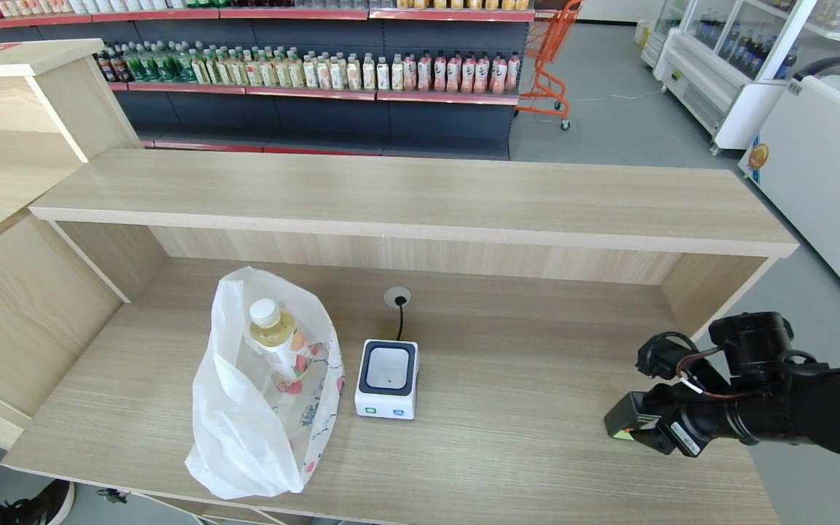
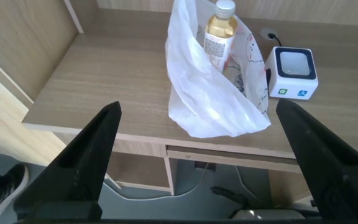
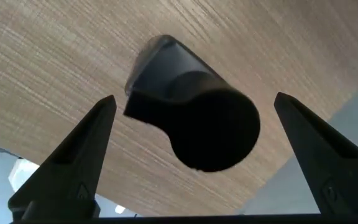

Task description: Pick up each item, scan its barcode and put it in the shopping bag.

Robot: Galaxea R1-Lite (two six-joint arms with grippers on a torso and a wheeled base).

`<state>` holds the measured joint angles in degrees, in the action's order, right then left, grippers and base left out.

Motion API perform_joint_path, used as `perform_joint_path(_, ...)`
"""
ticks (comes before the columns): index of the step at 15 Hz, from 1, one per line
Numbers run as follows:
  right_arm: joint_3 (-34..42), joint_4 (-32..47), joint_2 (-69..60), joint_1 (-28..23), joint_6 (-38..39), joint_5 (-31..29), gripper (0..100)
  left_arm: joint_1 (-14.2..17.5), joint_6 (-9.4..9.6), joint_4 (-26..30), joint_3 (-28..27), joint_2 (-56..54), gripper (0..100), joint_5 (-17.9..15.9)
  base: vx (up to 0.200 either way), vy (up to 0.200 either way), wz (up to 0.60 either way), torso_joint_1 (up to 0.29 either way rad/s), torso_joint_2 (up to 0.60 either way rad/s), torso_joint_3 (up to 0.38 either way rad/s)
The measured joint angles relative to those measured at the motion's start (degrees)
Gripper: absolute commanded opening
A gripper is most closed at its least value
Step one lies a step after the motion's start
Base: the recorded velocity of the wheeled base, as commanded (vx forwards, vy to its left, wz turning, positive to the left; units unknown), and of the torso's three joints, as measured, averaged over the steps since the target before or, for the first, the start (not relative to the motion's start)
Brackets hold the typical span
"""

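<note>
Bottle (image 1: 274, 339): upright inside shopping bag (image 1: 245, 430), front-left part of counter (image 1: 522, 423); cap shows at bag mouth.
Scanner (image 1: 387, 378): just beside bag, mid-counter.
L hand (image 2: 199, 107): spread, empty, off counter's front edge nr front-left corner.
R hand (image 3: 194, 102): spread, empty, nr counter's right edge.
Handling: bottle prob. full, so fairly heavy; stiff, smooth label may slip. Grip mid-body below cap. Bag thin, floppy.

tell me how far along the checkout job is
Done: one bottle sits inside the shopping bag beside the scanner. In hand: nothing; the left claw and right claw are both open. Left: the dark item on the counter at the right claw, still to scan and bag.
</note>
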<state>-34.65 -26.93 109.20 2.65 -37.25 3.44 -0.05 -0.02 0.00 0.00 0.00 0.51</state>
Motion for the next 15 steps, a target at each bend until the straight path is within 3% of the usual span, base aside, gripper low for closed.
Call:
perform_joint_path(3,-1.65,-0.99,2.49,0.83,-0.24,0.33,100,0.05,0.0,0.0,0.0,0.0,100,-0.02,0.0,0.0,0.0,0.0,0.0,0.0)
perform_joint_path(4,-1.99,-1.28,3.12,1.16,-0.24,0.41,0,0.05,0.02,0.0,0.0,0.0,100,-0.07,0.0,0.0,0.0,0.0,0.0,0.0)
perform_joint_path(15,-1.71,-1.96,1.51,2.01,-1.55,6.79,0,0.05,0.02,0.0,0.0,0.0,100,-0.02,0.0,0.0,0.0,0.0,0.0,0.0)
